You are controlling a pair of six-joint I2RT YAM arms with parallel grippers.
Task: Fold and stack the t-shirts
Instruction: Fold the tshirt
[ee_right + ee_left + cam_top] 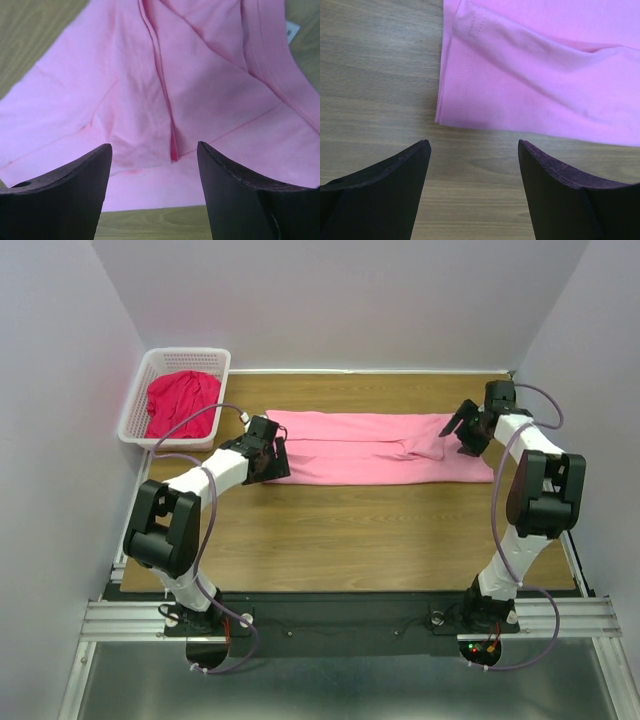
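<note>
Both my pincers stand wide, holding nothing. My left pincer (472, 145) is just beside the left end of the light pink cotton t-shirt (370, 450), a long band across the far wooden table (350, 530); my right pincer (152, 147) hangs over its right end. The crimson red t-shirt (180, 400) lies crumpled in the white plastic lattice basket (140, 390), far left.

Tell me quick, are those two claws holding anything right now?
Left gripper: open, holding nothing, near the pink shirt's corner.
Right gripper: open, holding nothing, above the pink shirt.
</note>
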